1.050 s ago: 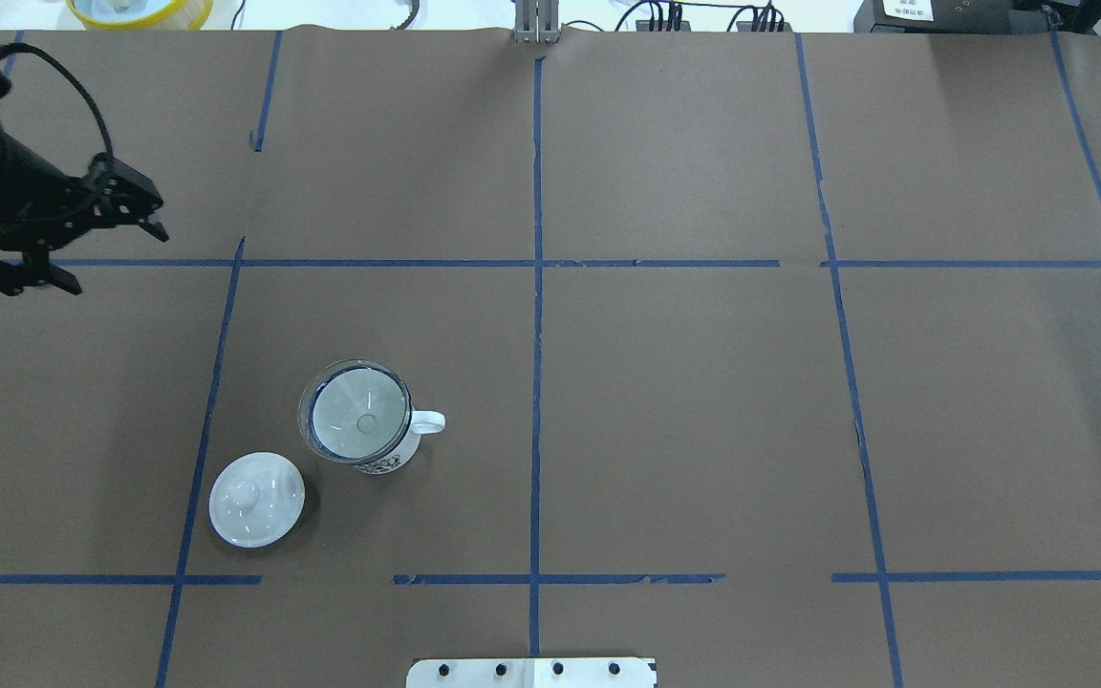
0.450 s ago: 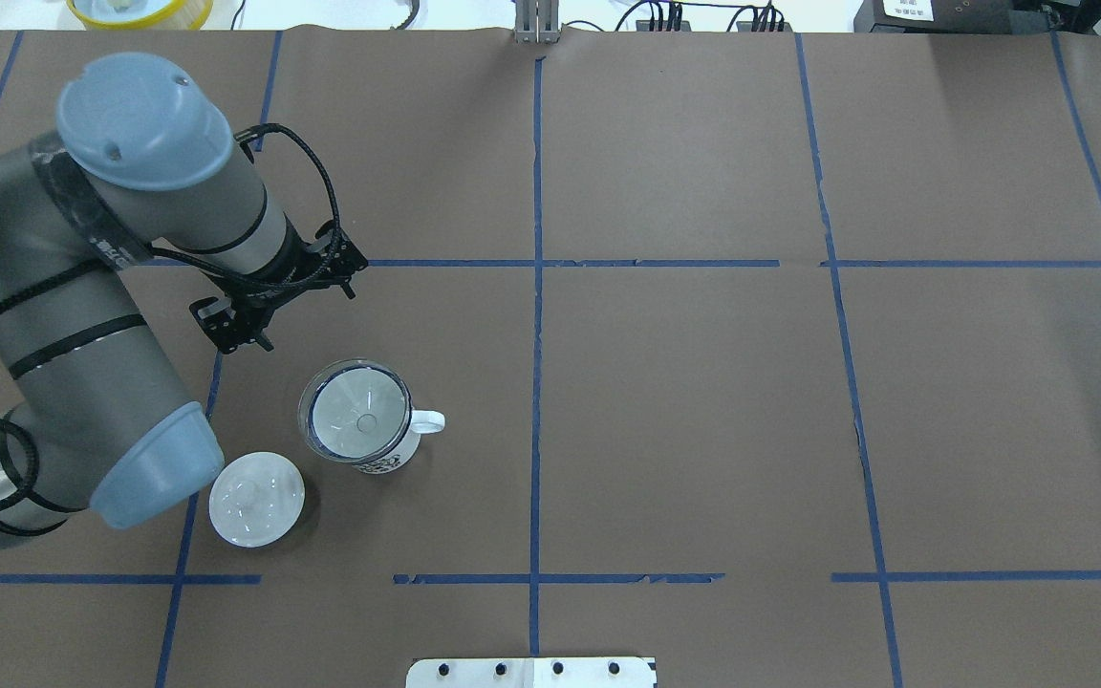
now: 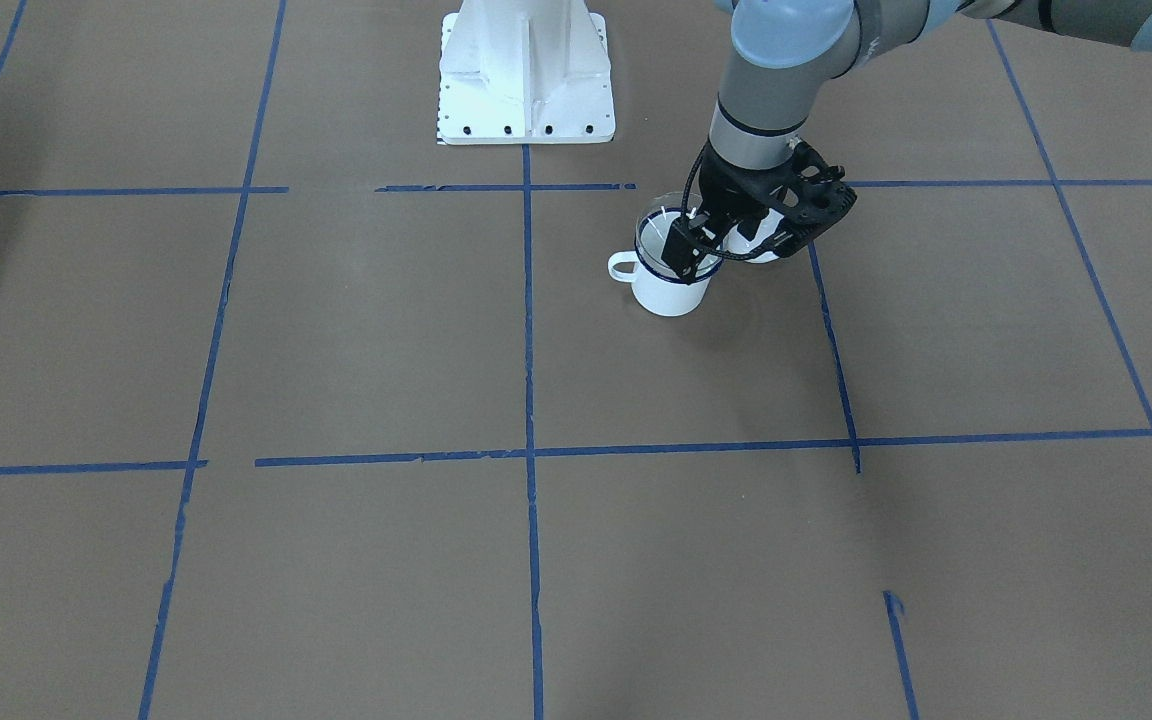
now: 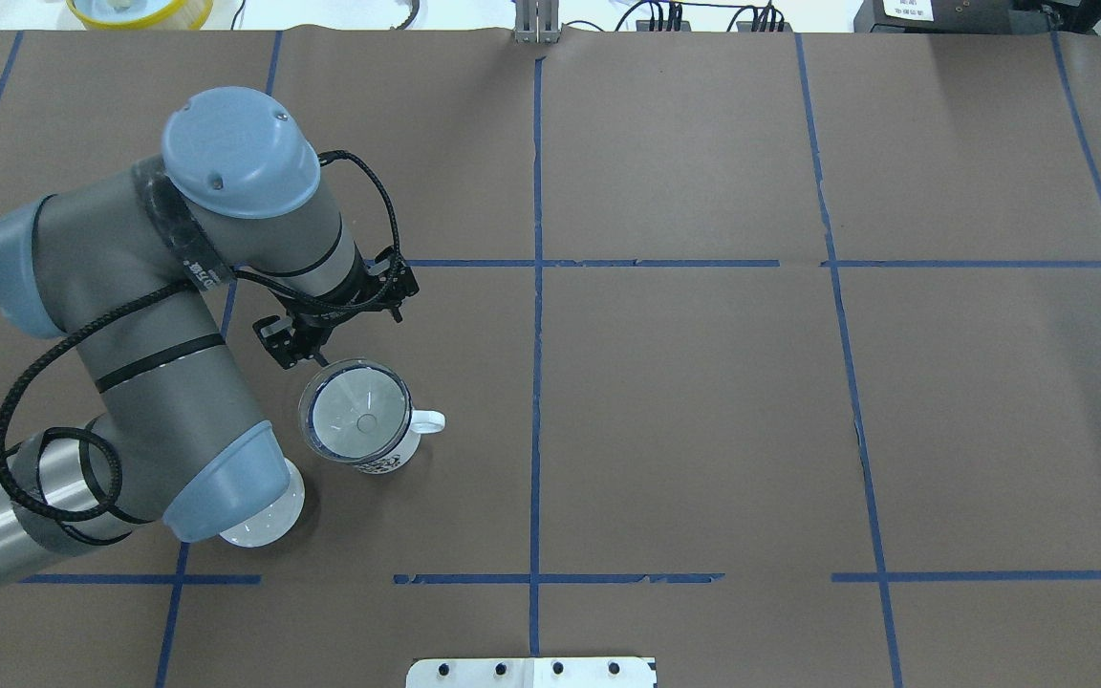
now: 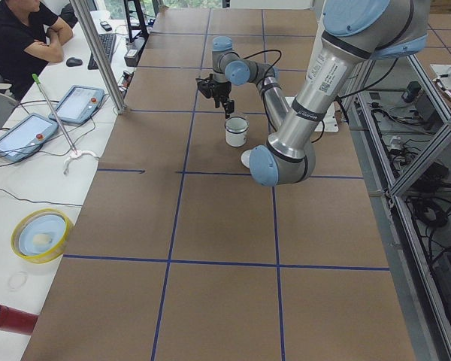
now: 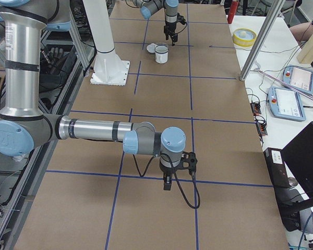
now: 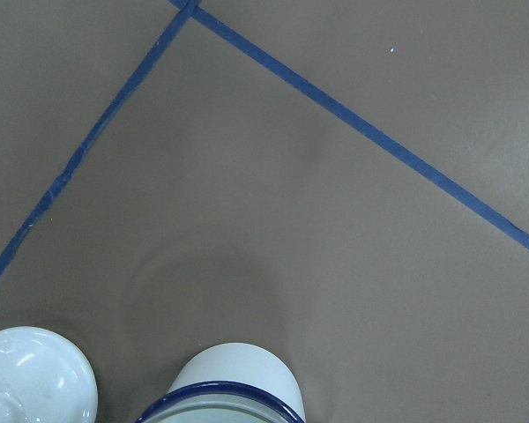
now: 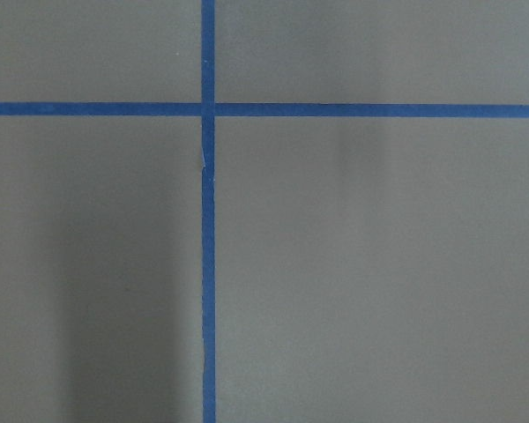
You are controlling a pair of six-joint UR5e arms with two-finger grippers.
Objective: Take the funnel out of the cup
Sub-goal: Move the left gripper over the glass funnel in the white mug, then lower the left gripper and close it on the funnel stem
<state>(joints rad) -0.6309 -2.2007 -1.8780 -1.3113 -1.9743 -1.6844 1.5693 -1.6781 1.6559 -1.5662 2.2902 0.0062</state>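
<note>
Funnel [image 4: 359, 413]: seated in cup [image 4: 393, 460], left-centre of overhead view.
Left gripper [image 4: 340, 317]: jaws apart, near cup's upper-left rim.
Lid [image 7: 31, 374]: half-hidden overhead; unobstructed in wrist view, lower left.
Right gripper [image 6: 167, 179]: side view only; jaws open.

The left arm [image 4: 168, 401] and right arm [image 6: 91, 129] have grey tubular links, rounded light-blue joint caps [image 4: 235, 143] with small screws, and a black braided cable [image 4: 382, 191] at each wrist

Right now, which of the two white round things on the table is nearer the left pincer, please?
The cup, blue-rimmed with the funnel in it, close by the left pincer; the knobbed lid lies farther off.
</note>
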